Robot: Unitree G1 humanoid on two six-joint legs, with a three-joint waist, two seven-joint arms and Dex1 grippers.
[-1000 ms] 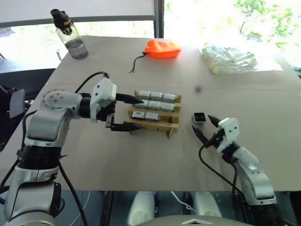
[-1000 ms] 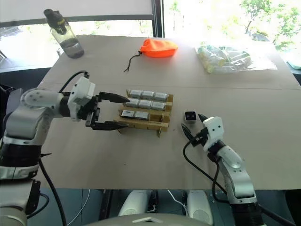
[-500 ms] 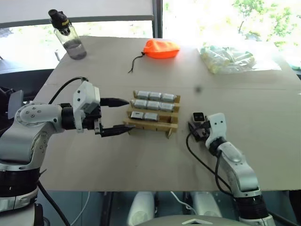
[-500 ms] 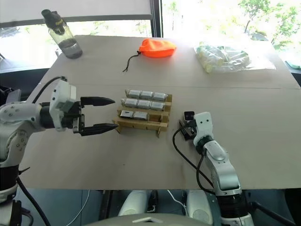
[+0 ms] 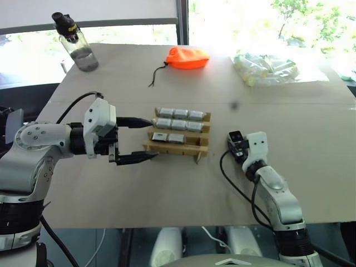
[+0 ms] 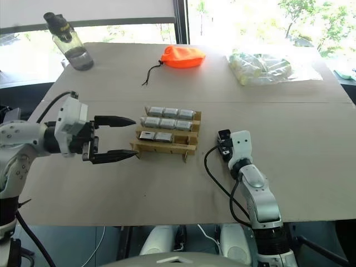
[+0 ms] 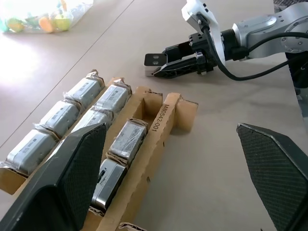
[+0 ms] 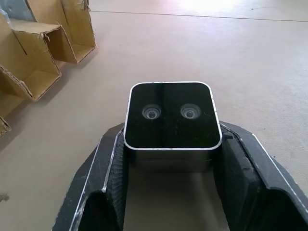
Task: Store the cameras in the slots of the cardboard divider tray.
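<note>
The cardboard divider tray (image 5: 176,149) sits mid-table with several silver cameras (image 5: 174,114) lying in its back rows and two in the third row. To its right, one more camera (image 8: 168,115) rests on the table with its black two-lens face up, and my right gripper (image 5: 235,144) is shut on its sides. My left gripper (image 5: 154,138) hangs open at the tray's left end, one finger over the back rows and one by the front row, holding nothing. The left wrist view shows the tray (image 7: 159,126) and the right gripper (image 7: 166,65) with the camera.
A water bottle (image 5: 78,41) stands at the far left corner. An orange drawstring pouch (image 5: 186,57) lies at the back centre, and a clear bag of pale items (image 5: 267,68) at the back right. Bare tabletop runs along the near edge.
My right gripper has come forward around the loose camera and shut on it. The left gripper has drawn back a little from the tray, still open.
</note>
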